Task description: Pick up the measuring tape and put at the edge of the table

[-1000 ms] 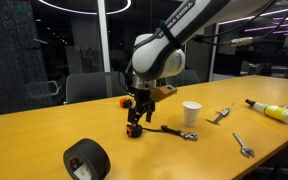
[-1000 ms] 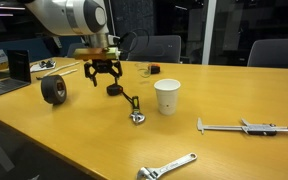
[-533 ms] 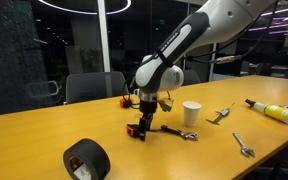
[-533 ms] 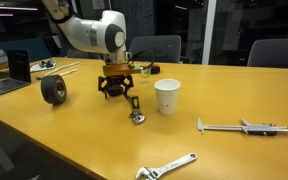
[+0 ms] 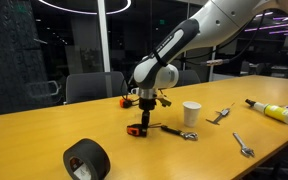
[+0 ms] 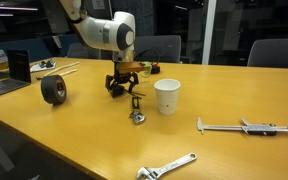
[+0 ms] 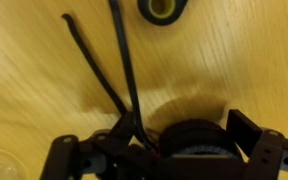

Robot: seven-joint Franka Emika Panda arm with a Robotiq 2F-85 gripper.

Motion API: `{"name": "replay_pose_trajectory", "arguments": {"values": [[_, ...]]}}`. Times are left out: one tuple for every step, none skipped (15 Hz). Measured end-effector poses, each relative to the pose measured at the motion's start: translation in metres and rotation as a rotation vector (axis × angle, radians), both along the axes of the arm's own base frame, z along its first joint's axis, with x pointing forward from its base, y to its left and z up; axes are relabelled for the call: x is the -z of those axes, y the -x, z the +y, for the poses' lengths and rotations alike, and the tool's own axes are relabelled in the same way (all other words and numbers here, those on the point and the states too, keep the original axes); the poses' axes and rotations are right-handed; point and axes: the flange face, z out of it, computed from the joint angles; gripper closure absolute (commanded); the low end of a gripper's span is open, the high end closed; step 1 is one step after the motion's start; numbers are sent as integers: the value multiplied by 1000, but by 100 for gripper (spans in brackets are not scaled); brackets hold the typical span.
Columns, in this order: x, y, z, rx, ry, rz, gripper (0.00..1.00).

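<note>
The measuring tape [image 5: 136,129], a small black case with orange parts, lies on the yellowish wooden table [image 5: 44,125]. My gripper [image 5: 144,108] hangs just above it, pointing down. In the wrist view the tape [image 7: 189,140] sits between the two spread fingers of the gripper [image 7: 159,150], with a gap on its left side. The gripper is open. In an exterior view the gripper [image 6: 124,87] largely hides the tape. The near table edge [image 6: 44,140] runs along the front.
A thin black-handled tool [image 5: 174,131] lies beside the tape, reaching toward a white paper cup [image 5: 191,113]. A large black tape roll [image 5: 86,160] is near the front. A caliper [image 6: 239,126], a wrench [image 6: 169,168] and a laptop [image 6: 19,68] are also on the table.
The gripper has shifted sideways toward the cup, turned at the wrist and come down over the measuring tape. The tape has turned a little.
</note>
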Motion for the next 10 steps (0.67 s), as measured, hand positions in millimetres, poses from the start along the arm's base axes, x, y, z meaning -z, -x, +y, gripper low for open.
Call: {"name": "replay_pose_trajectory", "arguments": {"values": [[-3,-3,1,-10,-1,0,0],[-7,-6,1,-17,-2,1,0],[-10,-7,2,-23,-3,3,0],[-12,-9,3,-27,-3,4,0],[-14,-10,5,-31,-3,5,0],[-16,-11,6,-34,-3,7,0],[-17,-11,8,-37,-3,8,0],[-18,-11,11,-42,-3,10,0],[-19,-11,14,-46,-4,12,0],[-20,-10,17,-51,-5,12,0]]}}
